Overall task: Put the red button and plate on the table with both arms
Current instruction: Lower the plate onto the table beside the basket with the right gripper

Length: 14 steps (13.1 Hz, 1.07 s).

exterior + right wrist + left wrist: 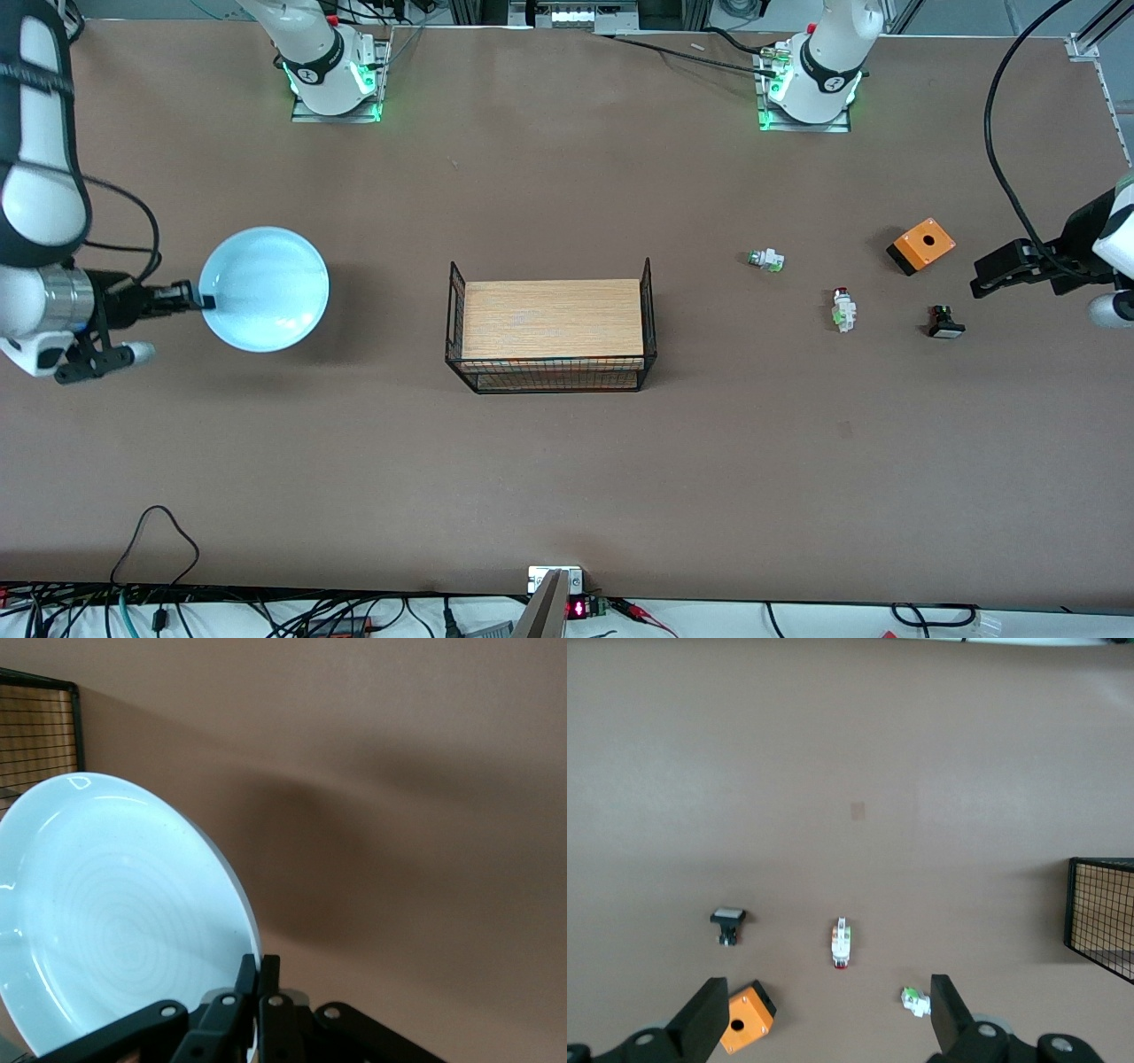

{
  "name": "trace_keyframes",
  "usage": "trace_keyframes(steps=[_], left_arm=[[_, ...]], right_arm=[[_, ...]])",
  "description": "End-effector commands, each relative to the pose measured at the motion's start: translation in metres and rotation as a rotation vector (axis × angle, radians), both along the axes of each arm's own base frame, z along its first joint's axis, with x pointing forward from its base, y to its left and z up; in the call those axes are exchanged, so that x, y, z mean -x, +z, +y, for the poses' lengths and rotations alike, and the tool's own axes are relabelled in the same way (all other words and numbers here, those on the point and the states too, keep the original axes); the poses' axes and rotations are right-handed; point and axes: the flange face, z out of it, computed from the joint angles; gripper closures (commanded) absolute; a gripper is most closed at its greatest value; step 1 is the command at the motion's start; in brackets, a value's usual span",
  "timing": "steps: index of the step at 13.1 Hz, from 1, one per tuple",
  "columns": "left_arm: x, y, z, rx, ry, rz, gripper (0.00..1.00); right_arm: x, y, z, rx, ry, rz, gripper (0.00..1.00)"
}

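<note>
The pale blue plate (264,288) is held by its rim in my right gripper (205,301), toward the right arm's end of the table. In the right wrist view the plate (115,904) is tilted above the table (567,478) and casts a shadow, with the right gripper (258,970) shut on its edge. The red button (842,309) lies on the table toward the left arm's end, and it also shows in the left wrist view (842,943). My left gripper (982,276) hangs open and empty above the table next to the orange box; its own view (828,1028) shows the jaws wide apart.
A wood-floored black wire basket (551,330) stands mid-table. Near the button lie a white-and-green-tipped switch part (765,260), a black one with a white face (945,322) and an orange box (921,245). Cables run along the table's near edge.
</note>
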Motion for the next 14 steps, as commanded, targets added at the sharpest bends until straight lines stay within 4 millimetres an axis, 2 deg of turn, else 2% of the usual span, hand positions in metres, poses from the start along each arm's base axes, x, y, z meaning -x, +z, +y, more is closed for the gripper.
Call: trace_keyframes(steps=[1,3,4,6,8,11,14], left_arm=[[0.016,0.004,0.006,0.009,-0.029,-0.02,0.0],[0.018,0.001,0.01,0.014,-0.009,0.003,0.0],[0.02,-0.001,0.025,0.023,0.016,0.011,0.0],[0.02,-0.003,0.03,0.022,0.021,0.016,0.0],[0.02,0.001,0.026,0.022,0.014,0.008,0.0],[0.02,0.003,0.014,0.025,-0.001,0.006,0.0],[0.02,0.0,0.018,0.026,0.008,0.013,0.0]], right_arm=[[-0.012,-0.034,-0.025,-0.041,0.062,-0.058,1.0],[-0.018,-0.076,-0.06,-0.066,0.085,-0.104,1.0],[-0.02,-0.097,-0.076,-0.073,0.1,-0.129,1.0],[-0.022,-0.118,-0.094,-0.087,0.107,-0.164,1.0],[-0.022,-0.137,-0.105,-0.092,0.106,-0.181,1.0],[-0.021,-0.176,-0.114,-0.126,0.073,-0.197,1.0],[-0.023,-0.199,-0.119,-0.132,0.076,-0.233,1.0]])
